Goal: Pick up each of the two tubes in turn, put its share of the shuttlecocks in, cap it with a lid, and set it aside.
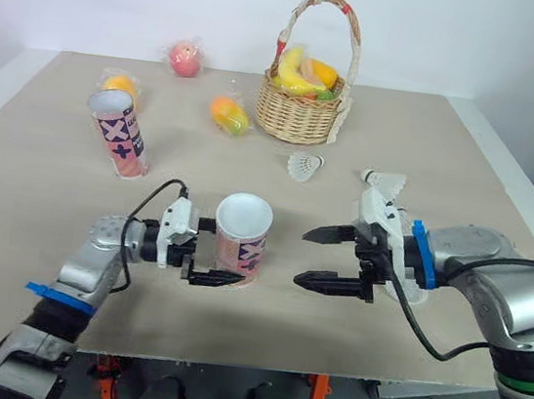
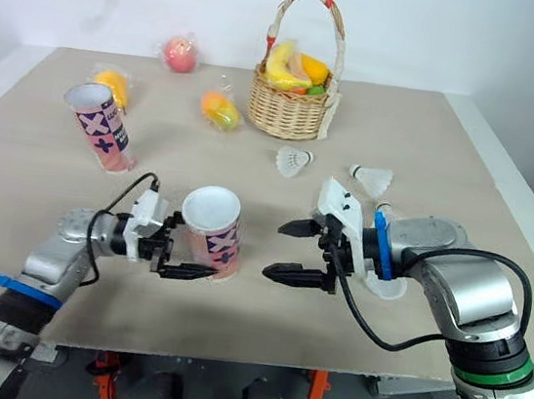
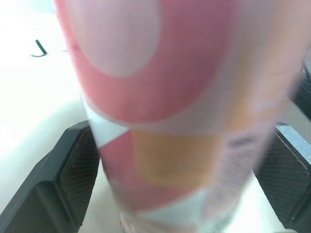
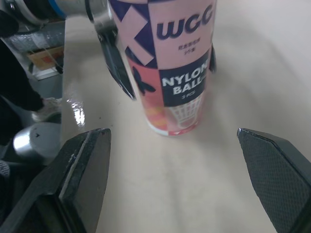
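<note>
A pink patterned tube (image 1: 242, 241) with a white top stands upright near the table's front. My left gripper (image 1: 231, 262) is shut on its lower part, and in the left wrist view the tube (image 3: 175, 121) sits between both pads (image 3: 80, 170). My right gripper (image 1: 336, 261) stands open just right of the tube, pointing at it, with nothing between its fingers. The right wrist view shows the tube (image 4: 170, 73) ahead. A second tube (image 1: 118, 133) with an open top stands at the far left. Two shuttlecocks (image 1: 304, 166) (image 1: 384, 182) lie on the table beyond my right gripper.
A wicker basket (image 1: 303, 116) of fruit stands at the back centre. Bagged fruits lie at the back left: a peach (image 1: 185, 58), an orange (image 1: 120, 84), a mango (image 1: 229, 114). A white round piece (image 2: 388, 286) lies under my right wrist, partly hidden.
</note>
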Robot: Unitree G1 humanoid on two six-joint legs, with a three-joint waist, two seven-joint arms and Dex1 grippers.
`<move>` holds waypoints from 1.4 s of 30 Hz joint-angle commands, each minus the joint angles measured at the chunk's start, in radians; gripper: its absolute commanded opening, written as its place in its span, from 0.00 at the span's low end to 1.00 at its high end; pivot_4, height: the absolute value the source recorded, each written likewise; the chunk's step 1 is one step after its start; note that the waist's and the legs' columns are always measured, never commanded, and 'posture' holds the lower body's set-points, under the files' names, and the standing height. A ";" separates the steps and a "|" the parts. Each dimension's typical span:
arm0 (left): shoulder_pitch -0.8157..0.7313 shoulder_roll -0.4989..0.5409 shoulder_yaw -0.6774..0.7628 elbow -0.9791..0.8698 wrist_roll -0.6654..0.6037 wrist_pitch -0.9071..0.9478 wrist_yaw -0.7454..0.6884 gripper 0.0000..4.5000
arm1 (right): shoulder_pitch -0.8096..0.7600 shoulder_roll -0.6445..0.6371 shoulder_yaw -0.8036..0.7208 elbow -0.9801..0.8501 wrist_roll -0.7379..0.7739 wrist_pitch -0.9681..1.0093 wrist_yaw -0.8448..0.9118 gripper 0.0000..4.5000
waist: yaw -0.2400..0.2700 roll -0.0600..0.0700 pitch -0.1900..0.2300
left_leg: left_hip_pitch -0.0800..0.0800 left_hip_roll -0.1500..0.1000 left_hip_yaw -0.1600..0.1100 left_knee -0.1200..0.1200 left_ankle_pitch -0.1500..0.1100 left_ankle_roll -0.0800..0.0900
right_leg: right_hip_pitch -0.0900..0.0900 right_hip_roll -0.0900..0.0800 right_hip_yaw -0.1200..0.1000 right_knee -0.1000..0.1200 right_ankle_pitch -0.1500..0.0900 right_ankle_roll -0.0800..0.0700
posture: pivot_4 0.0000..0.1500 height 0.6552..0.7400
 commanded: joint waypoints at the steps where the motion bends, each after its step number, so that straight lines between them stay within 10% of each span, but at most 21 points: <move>1: 0.043 0.064 0.068 -0.056 -0.019 0.006 -0.009 1.00 | -0.014 0.041 0.072 0.015 -0.058 -0.063 -0.039 0.99 | -0.001 0.000 0.000 | 0.000 0.001 0.000 0.000 0.000 0.000 | 0.000 0.000 0.000 0.000 0.000 -0.001 | 1.00 1.00; 33: 0.342 0.310 0.562 -0.539 -0.405 0.349 0.170 1.00 | -0.097 0.443 0.223 0.419 -0.200 -0.487 0.030 0.99 | 0.003 -0.006 0.004 | 0.000 0.005 0.001 0.000 0.000 -0.001 | 0.000 0.001 -0.004 0.000 0.001 -0.006 | 1.00 1.00; 38: 0.341 0.298 0.529 -0.545 -0.393 0.339 0.183 1.00 | -0.105 0.444 0.210 0.430 -0.204 -0.482 0.035 0.74 | 0.003 -0.006 0.004 | 0.001 0.005 0.001 0.000 0.000 -0.002 | 0.000 0.001 -0.004 0.000 0.001 -0.006 | 1.00 1.00; 42: 0.274 0.273 0.455 -0.517 -0.369 0.321 0.188 1.00 | -0.098 0.414 0.186 0.401 -0.195 -0.456 0.034 0.74 | 0.004 -0.006 0.004 | 0.001 0.005 0.001 0.000 0.001 -0.002 | 0.000 0.001 -0.004 0.000 0.001 -0.005 | 1.00 1.00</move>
